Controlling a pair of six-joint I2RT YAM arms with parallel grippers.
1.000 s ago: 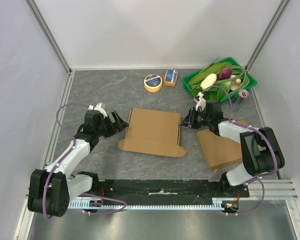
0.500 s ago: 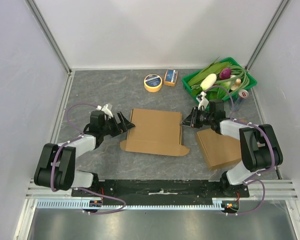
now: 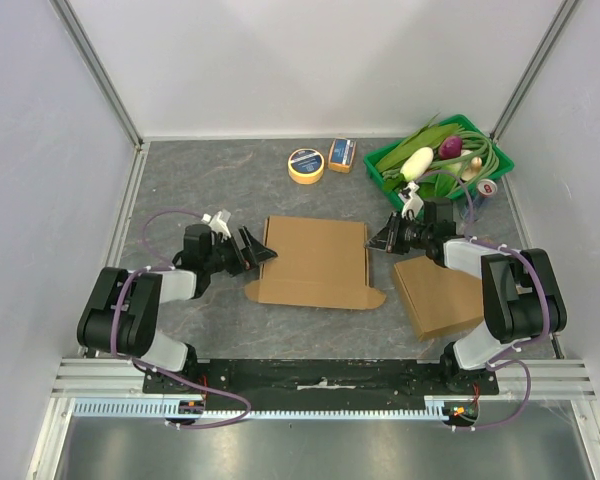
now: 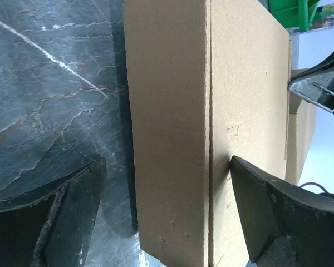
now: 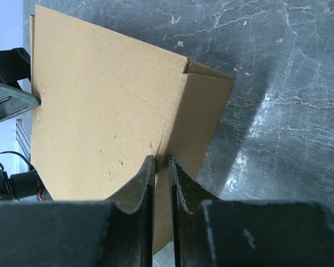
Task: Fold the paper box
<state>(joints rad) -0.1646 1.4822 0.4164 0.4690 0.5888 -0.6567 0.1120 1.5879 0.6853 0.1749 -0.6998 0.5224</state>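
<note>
The paper box (image 3: 315,262) lies flat on the table (image 3: 220,190) between the arms. The left gripper (image 3: 261,249) has its jaws released and spread wide astride the box's left edge. The right gripper (image 3: 377,243) has its jaws nearly together over a crease by the right edge. Whether they pinch the cardboard cannot be told.

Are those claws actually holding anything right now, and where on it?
The right end effector has its jaws nearly together at the right edge of the box, but whether it is holding it there cannot be told. The left end effector is open around the left edge, not gripping.
</note>
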